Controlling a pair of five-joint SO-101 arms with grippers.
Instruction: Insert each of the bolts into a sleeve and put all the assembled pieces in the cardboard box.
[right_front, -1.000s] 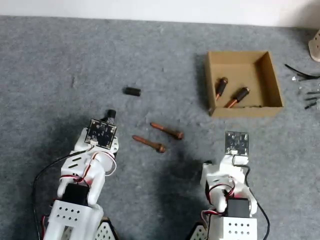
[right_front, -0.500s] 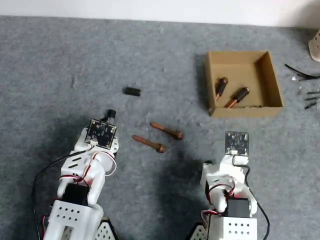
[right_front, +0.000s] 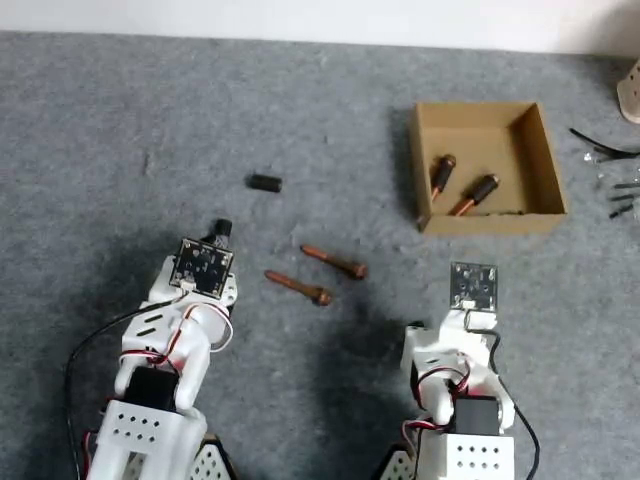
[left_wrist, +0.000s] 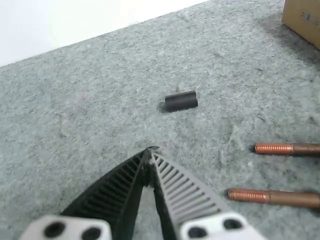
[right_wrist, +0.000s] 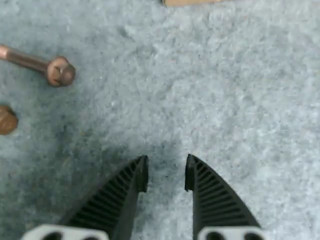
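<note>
Two bare copper bolts (right_front: 333, 262) (right_front: 297, 286) lie side by side on the grey carpet between the arms. A black sleeve (right_front: 264, 183) lies alone farther back; in the left wrist view the sleeve (left_wrist: 181, 101) is just beyond my left gripper (left_wrist: 150, 151), which is shut and holds nothing. The bolts' threaded ends (left_wrist: 287, 148) (left_wrist: 272, 196) lie beside it. My right gripper (right_wrist: 165, 172) is open over bare carpet, near the bolt heads (right_wrist: 60, 70) (right_wrist: 6, 120). The cardboard box (right_front: 545, 150) holds two assembled pieces (right_front: 442, 173) (right_front: 474, 194).
Black cables and small loose parts (right_front: 612, 185) lie right of the box. A pale object (right_front: 630, 90) sits at the far right edge. A white strip (right_front: 300, 18) borders the carpet at the back. The box corner (left_wrist: 302, 17) shows in the left wrist view.
</note>
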